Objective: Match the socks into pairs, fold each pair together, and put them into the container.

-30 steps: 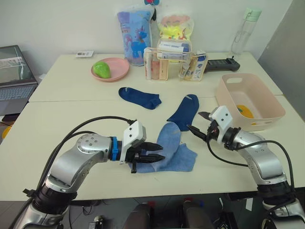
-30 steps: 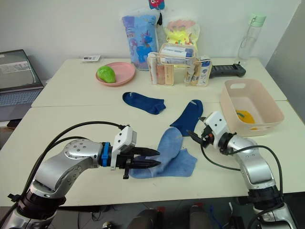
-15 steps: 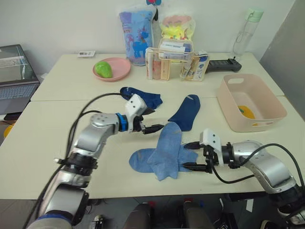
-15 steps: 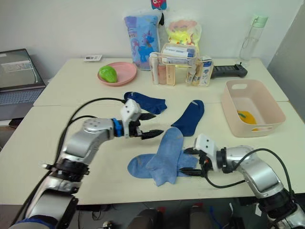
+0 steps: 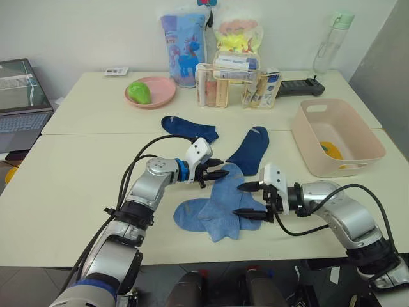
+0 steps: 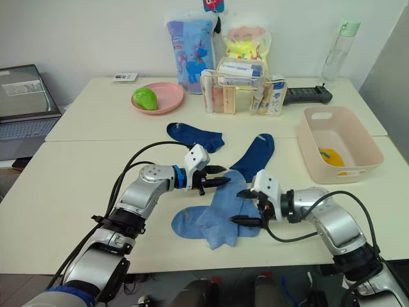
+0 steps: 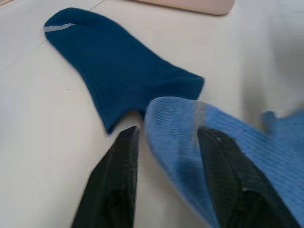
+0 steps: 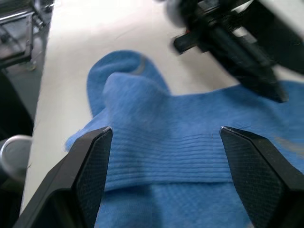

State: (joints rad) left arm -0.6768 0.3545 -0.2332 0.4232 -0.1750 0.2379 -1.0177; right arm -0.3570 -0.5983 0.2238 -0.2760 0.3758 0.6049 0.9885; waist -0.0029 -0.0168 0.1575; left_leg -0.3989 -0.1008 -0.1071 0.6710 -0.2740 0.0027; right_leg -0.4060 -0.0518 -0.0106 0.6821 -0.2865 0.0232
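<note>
- Socks in light blue (image 5: 217,208) lie crossed one over the other near the front edge of the counter (image 5: 77,185), already matched by colour and placed where both arms can reach them, which suits folding them together.
- Their knit is ribbed and soft, with a rounded toe and a grey mark at one end; it looks limp enough to fold flat but likely to slide when pushed.
- Left claw (image 5: 217,173) sits at the upper tip of that pair, fingers parted with the sock's rounded end between them, gripping nothing yet; seemingly lined up to pinch that end.
- Right claw (image 5: 249,199) hovers over the pair's other side, spread wide and empty, probably to pin or lift the cloth.
- Two navy socks, one (image 5: 251,149) touching the blue tip and one (image 5: 188,128) farther back, lie apart, not yet paired.
- Pink container (image 5: 337,135), a smooth rounded tub with a cut-out handle, stands to the robot's right with something yellow inside.
- Behind stand a pink plate (image 5: 150,92) and a clear organiser (image 5: 233,86).
</note>
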